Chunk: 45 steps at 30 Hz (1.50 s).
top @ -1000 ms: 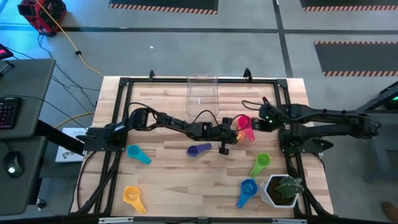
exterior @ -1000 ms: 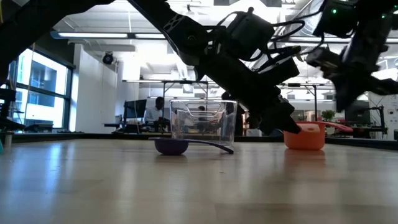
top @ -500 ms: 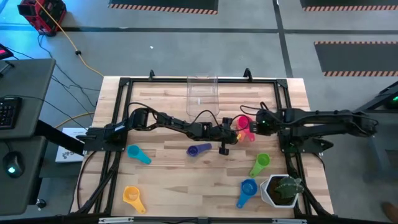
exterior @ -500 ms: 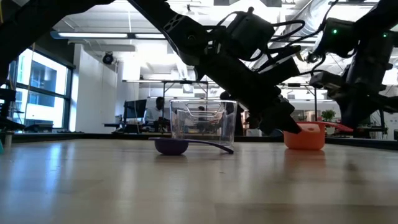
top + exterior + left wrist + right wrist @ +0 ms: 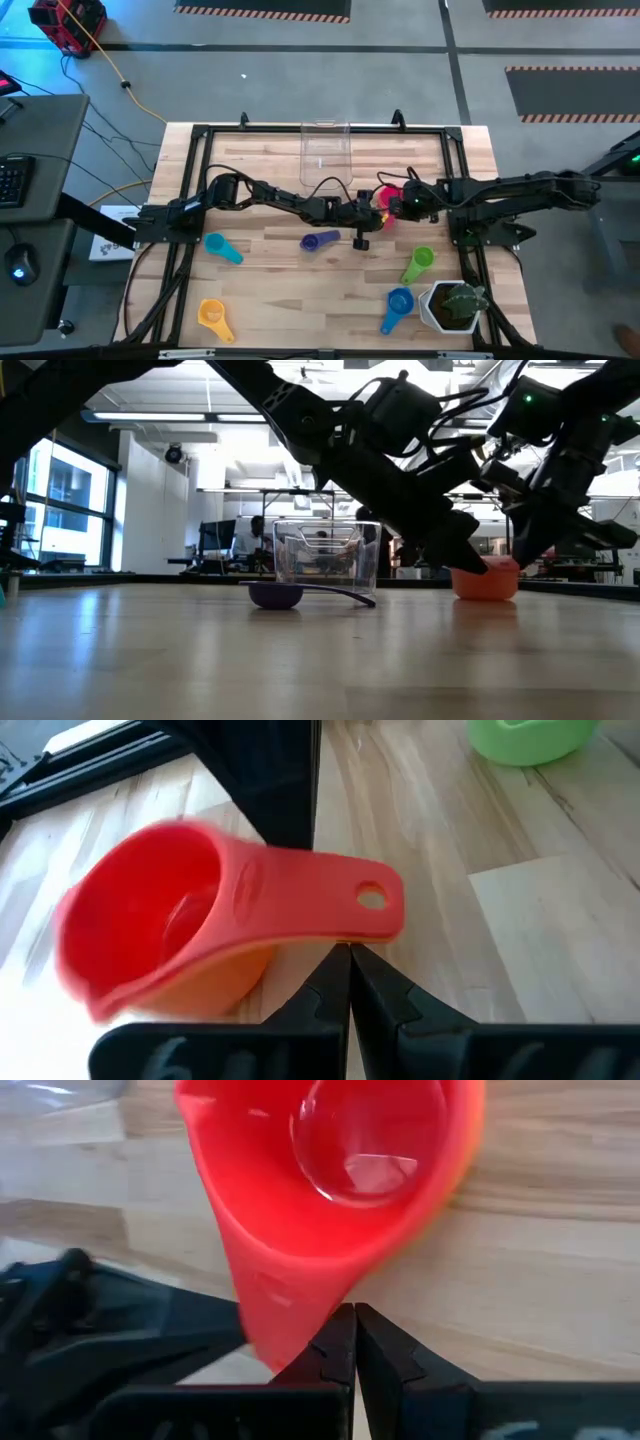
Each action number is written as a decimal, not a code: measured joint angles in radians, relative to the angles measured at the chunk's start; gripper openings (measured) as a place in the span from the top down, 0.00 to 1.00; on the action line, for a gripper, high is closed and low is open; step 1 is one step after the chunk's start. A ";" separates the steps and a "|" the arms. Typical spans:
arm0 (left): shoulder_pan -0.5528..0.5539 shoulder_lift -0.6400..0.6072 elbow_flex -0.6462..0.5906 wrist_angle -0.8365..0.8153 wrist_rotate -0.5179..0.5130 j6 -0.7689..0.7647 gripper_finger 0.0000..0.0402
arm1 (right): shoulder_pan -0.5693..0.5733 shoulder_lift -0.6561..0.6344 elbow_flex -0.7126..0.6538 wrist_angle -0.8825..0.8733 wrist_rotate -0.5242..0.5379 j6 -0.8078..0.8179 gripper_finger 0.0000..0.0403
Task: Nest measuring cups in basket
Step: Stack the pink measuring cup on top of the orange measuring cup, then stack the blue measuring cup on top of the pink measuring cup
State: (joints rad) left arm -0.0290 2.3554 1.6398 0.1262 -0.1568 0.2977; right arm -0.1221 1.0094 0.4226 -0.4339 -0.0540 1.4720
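Observation:
The pink cup [image 5: 386, 196] stands upright on its base near the table's middle, with a gripper on either side. My left gripper [image 5: 372, 213] is shut, with its tips by the cup's flat handle [image 5: 330, 910]. My right gripper [image 5: 399, 205] is shut at the cup's right side [image 5: 350, 1170]. The clear basket [image 5: 325, 150] stands at the far edge, behind the purple cup [image 5: 276, 595] in the low view. The purple [image 5: 318, 240], teal [image 5: 222, 247], yellow-orange [image 5: 212, 315], green [image 5: 420, 262] and blue [image 5: 398, 303] cups lie apart on the boards. My left gripper comes from the table's left, slanting down. Its shut tips stand at the long edge of the pink cup's handle [image 5: 345, 936], near the holed free end; I cannot tell whether they touch it. My right gripper comes from the table's right, slanting down. Its shut fingertips [image 5: 345, 1325] meet the cup's outer wall beside the root of the handle [image 5: 325, 1295]. The cup stays upright on the table.
A white pot with a green plant [image 5: 452, 307] stands at the near right corner, beside the blue cup. A black frame [image 5: 200, 135] runs around the table. Bare boards lie between the purple cup and the near edge.
My right gripper has moved toward the table's left and down, from the right of the pink cup until it meets the cup's side. The cup has shifted slightly toward my left gripper and shows blurred.

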 joint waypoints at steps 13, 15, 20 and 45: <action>0.036 -0.059 0.000 -0.230 -0.041 -0.068 1.00 | 0.004 -0.095 0.000 -0.124 0.001 -0.055 1.00; 0.051 -0.087 -0.001 -0.333 -0.016 -0.057 1.00 | 0.004 -0.140 0.001 -0.188 0.007 -0.063 1.00; 0.109 -0.181 -0.002 -0.523 0.054 -0.058 1.00 | 0.004 -0.272 0.001 -0.310 0.063 -0.078 1.00; 0.258 -0.816 -0.386 -0.085 0.459 -0.488 1.00 | 0.004 -0.428 0.001 -0.074 0.157 -0.228 1.00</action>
State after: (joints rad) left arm 0.2294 1.5394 1.2533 0.0416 0.3019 -0.1900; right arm -0.1177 0.5816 0.4236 -0.5075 0.1028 1.2440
